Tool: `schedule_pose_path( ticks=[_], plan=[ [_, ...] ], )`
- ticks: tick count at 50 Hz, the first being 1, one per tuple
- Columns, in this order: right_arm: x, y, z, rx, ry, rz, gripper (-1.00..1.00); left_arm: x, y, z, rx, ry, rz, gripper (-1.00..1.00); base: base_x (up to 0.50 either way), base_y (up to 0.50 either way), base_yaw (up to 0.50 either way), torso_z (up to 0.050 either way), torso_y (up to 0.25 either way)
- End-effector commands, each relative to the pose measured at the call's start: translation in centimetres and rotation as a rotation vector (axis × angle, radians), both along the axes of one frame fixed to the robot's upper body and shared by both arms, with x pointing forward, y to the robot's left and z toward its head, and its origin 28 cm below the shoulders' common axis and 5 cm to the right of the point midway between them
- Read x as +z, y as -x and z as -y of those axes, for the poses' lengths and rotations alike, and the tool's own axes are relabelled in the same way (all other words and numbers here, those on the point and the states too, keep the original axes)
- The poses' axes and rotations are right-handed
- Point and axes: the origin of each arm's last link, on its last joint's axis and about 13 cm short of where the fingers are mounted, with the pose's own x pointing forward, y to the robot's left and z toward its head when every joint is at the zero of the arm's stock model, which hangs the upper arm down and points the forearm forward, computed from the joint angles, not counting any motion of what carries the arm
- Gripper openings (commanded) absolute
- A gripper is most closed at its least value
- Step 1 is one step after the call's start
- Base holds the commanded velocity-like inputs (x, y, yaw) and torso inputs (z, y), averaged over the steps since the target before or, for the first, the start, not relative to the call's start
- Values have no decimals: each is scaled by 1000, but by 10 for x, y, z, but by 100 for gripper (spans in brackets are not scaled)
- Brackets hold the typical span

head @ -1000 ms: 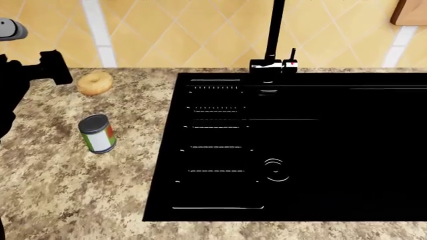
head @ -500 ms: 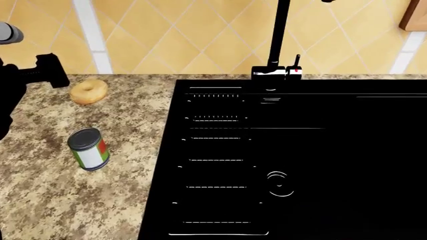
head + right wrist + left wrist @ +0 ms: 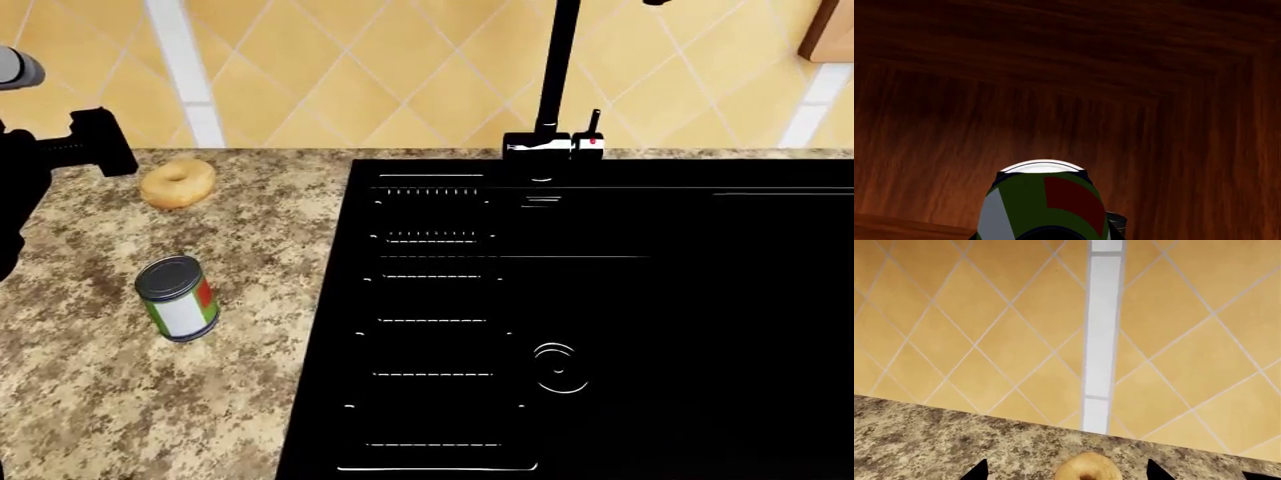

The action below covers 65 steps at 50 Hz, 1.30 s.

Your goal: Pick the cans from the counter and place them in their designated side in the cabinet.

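One can (image 3: 176,298) with a silver top and a green, white and red label stands upright on the granite counter (image 3: 94,400), left of the sink. My left gripper (image 3: 96,140) hovers at the far left, above and behind that can. In the left wrist view it (image 3: 1066,474) is open, its two black fingertips (image 3: 978,472) wide apart over the counter (image 3: 921,435). A second can (image 3: 1044,205) fills the near part of the right wrist view, inside a dark wooden cabinet (image 3: 1054,90). My right gripper (image 3: 1047,236) is shut on it, with one finger (image 3: 1117,223) against its side.
A tan bagel (image 3: 178,183) lies near the tiled wall, and it (image 3: 1087,469) shows between the left fingertips. The black sink (image 3: 587,320) with its tall faucet (image 3: 554,80) takes up the right of the counter. A wooden corner (image 3: 830,32) shows at the top right.
A second ago the head view shifted, so the can, bagel and sink slid lower in the picture. Over the last half second nothing has moved.
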Motion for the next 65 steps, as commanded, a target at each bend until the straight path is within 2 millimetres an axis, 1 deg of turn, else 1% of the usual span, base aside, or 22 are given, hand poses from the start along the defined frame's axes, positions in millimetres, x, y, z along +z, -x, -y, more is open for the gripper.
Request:
schedule_pose_path(
  ticks=[1, 19, 20, 53, 65],
  plan=[
    [3, 3, 0, -4, 13, 16, -100, 1, 0, 0, 2, 0, 4, 100, 0, 0, 0, 0, 0],
    [3, 3, 0, -4, 13, 16, -100, -1, 0, 0, 2, 3, 3, 100, 0, 0, 0, 0, 1],
    [3, 3, 0, -4, 13, 16, 100, -1, 0, 0, 2, 3, 3, 100, 0, 0, 0, 0, 0],
    [3, 3, 0, -4, 13, 16, 100, 0, -1, 0, -1, 4, 6, 100, -2, 0, 0, 0, 0],
    [3, 3, 0, -4, 13, 16, 100, -2, 1, -1, 1, 12, 7, 100, -326, 0, 0, 0, 1]
  ],
)
